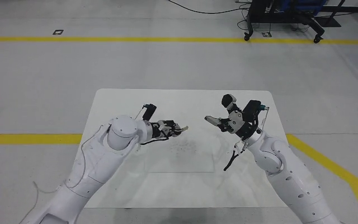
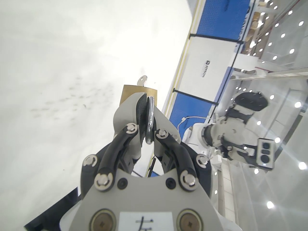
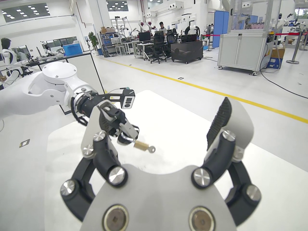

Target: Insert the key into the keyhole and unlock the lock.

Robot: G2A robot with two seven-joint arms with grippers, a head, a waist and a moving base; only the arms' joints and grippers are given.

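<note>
My left gripper (image 1: 168, 129) hangs above the white table (image 1: 140, 101), left of its middle, shut on the silver shackle (image 2: 150, 118) of a small brass padlock (image 2: 130, 91). The silver key (image 2: 142, 80) sticks out of the lock's far end, pointing toward the other arm. In the right wrist view the padlock (image 3: 140, 144) and key (image 3: 151, 149) stand out sideways from the left gripper (image 3: 127, 133). My right gripper (image 1: 219, 112) is open and holds nothing. It faces the key from the table's right side, with a gap between them. Its own camera shows the right gripper (image 3: 163, 111) spread wide.
A black wheeled frame (image 1: 285, 14) with cables stands on the floor far beyond the table. Yellow floor lines (image 1: 112, 38) run past the table. The tabletop between the arms is bare apart from faint scuff marks (image 1: 187, 148).
</note>
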